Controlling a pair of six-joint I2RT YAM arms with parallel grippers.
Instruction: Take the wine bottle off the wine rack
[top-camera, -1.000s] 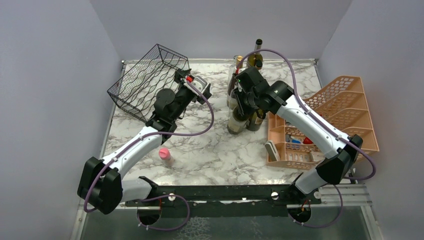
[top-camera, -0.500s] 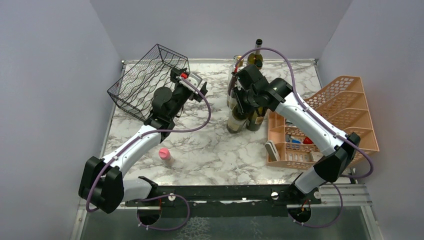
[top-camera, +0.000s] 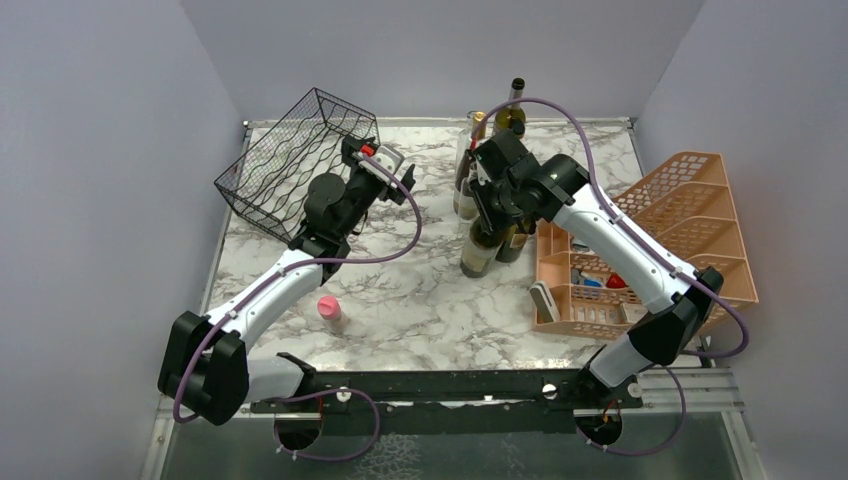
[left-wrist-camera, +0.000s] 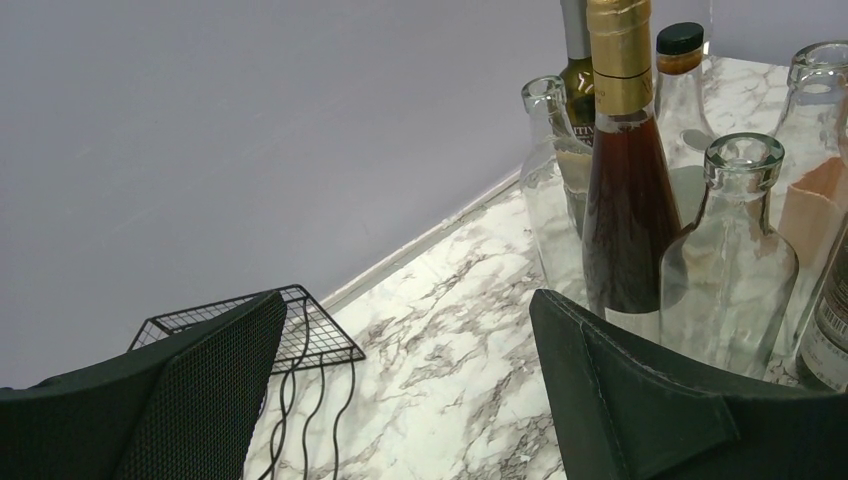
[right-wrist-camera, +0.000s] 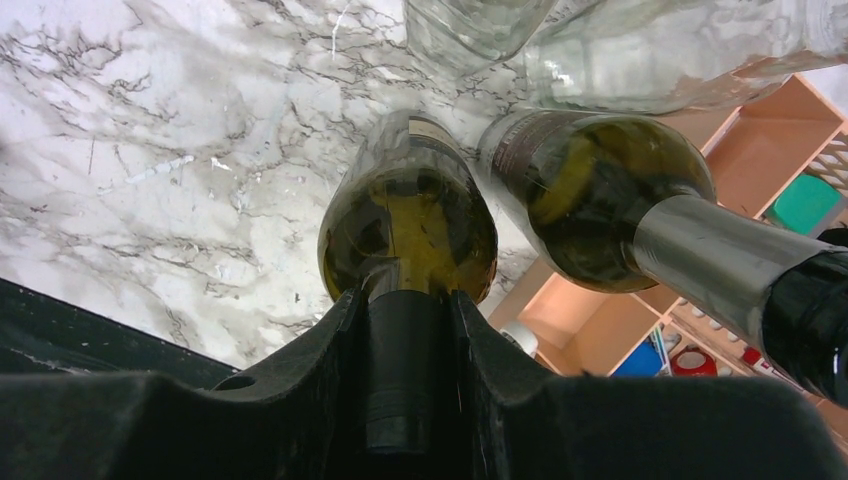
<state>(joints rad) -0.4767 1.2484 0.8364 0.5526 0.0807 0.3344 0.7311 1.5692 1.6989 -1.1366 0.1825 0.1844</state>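
Note:
The black wire wine rack (top-camera: 295, 160) stands tilted at the back left, and no bottle shows in its cells. Its corner shows in the left wrist view (left-wrist-camera: 300, 330). My left gripper (top-camera: 385, 170) is open and empty beside the rack's right end, with its fingers (left-wrist-camera: 680, 400) wide apart. My right gripper (top-camera: 492, 195) is shut on the black-capped neck of an olive-green wine bottle (top-camera: 480, 250), which is held near upright at the table's middle. In the right wrist view the fingers (right-wrist-camera: 340, 350) clamp the neck above the bottle's shoulder (right-wrist-camera: 410, 230). I cannot tell whether its base touches the marble.
Several other bottles (top-camera: 512, 115) stand close behind and beside the held one, among them a dark green bottle (right-wrist-camera: 600, 190) and an amber bottle (left-wrist-camera: 625, 200). A peach tiered organizer (top-camera: 690, 210) stands at the right. A small pink bottle (top-camera: 328, 310) stands near the left arm.
My right gripper has shifted the olive-green bottle slightly right and nearer, and it now stands straighter. The left gripper drew back a little towards the rack, then held still.

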